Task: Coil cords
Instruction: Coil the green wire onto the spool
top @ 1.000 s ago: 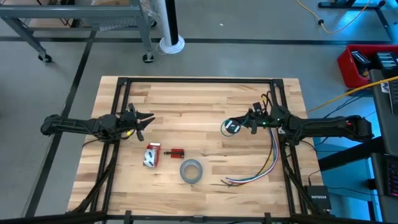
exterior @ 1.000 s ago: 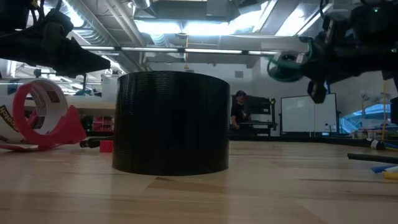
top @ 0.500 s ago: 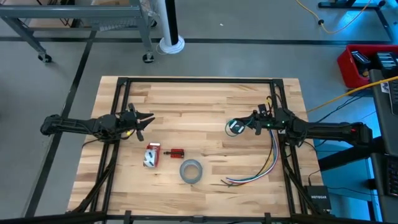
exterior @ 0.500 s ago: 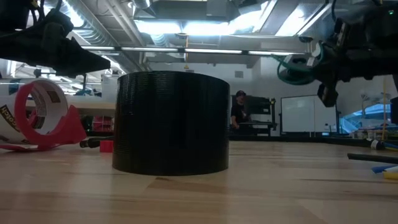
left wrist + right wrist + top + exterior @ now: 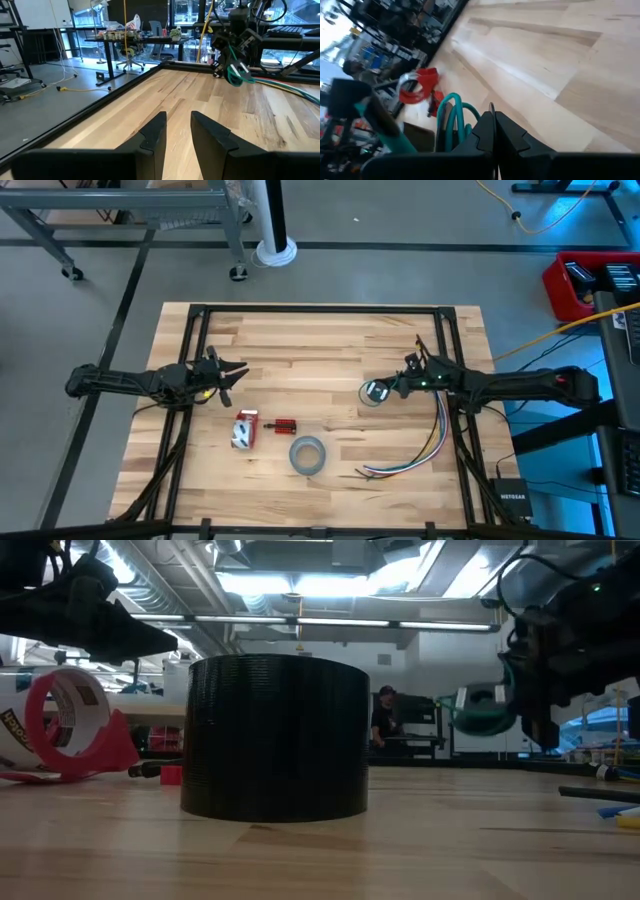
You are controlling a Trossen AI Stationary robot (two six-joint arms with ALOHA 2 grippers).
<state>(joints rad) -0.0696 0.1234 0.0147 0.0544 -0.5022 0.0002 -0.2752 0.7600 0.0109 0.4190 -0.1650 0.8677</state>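
The left arm is reaching in from the table's left edge, lying nearly level along the left half of the table; its left gripper [image 5: 228, 372] is hovering above the wood with its two fingers [image 5: 152, 135] standing a little apart and nothing between them; the right arm is stretching in from the right edge, its wrist tilting downward toward the table; its right gripper [image 5: 388, 388] is sitting right of the table's centre, fingers [image 5: 492, 131] pressed together and pinching a teal looped cord [image 5: 375, 391] hanging below it.
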